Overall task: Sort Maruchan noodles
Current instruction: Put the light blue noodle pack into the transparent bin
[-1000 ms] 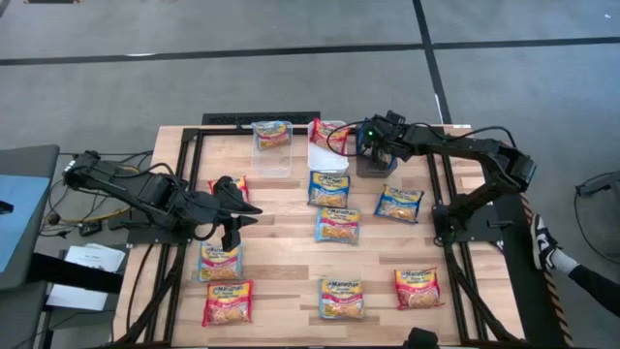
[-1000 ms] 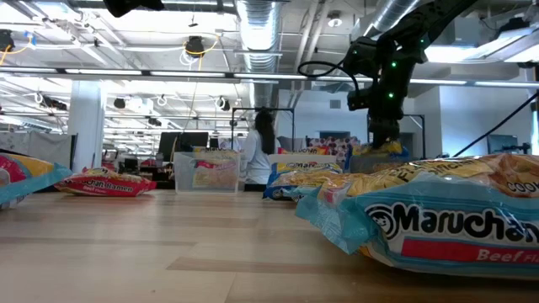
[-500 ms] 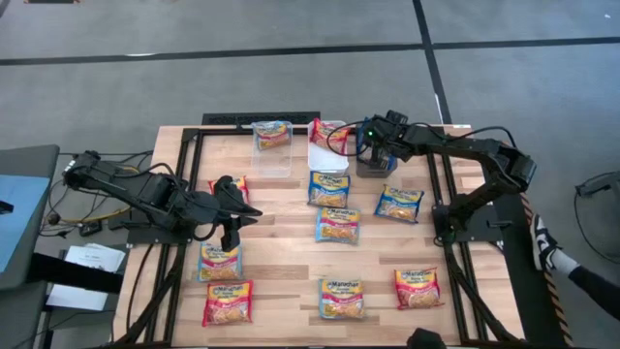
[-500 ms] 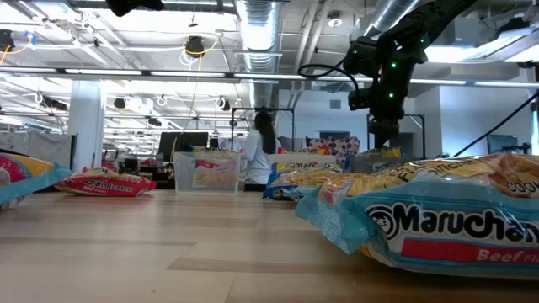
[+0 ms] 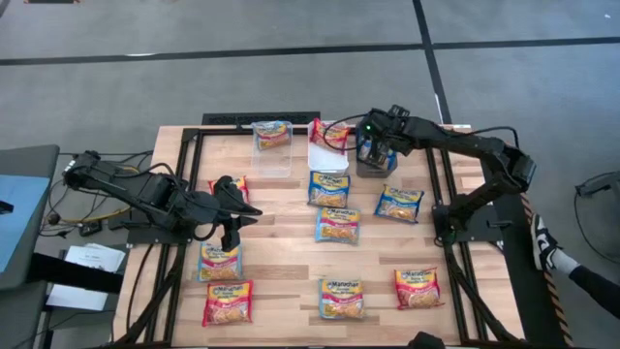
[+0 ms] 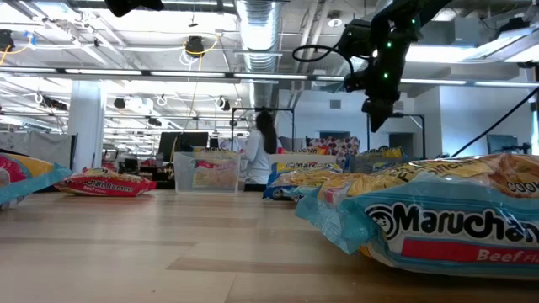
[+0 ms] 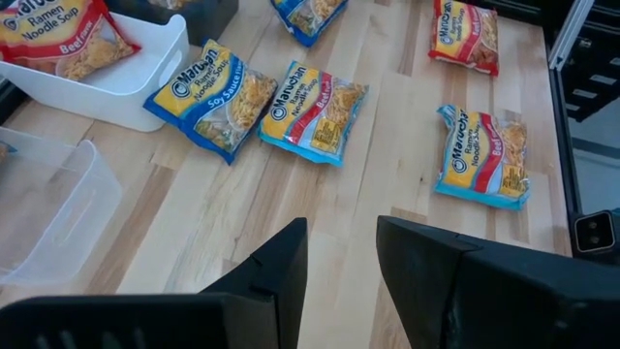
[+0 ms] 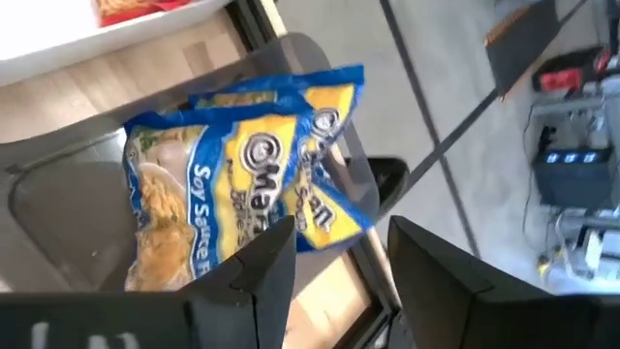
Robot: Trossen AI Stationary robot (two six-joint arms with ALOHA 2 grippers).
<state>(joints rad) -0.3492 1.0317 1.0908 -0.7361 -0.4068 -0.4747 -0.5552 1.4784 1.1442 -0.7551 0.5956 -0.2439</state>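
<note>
Three bins were set along the table's 12 o'clock edge: a clear bin at 11, a white bin beside it, a dark bin at 1. Each held noodle packets. Further packets were spread from centre toward 6 o'clock.

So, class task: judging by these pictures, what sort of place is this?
Probably a robotics lab in an open-plan office: two arms work a wooden table strewn with ramen packets, while exposed ceiling ducts and desks with monitors fill the room behind.
</note>
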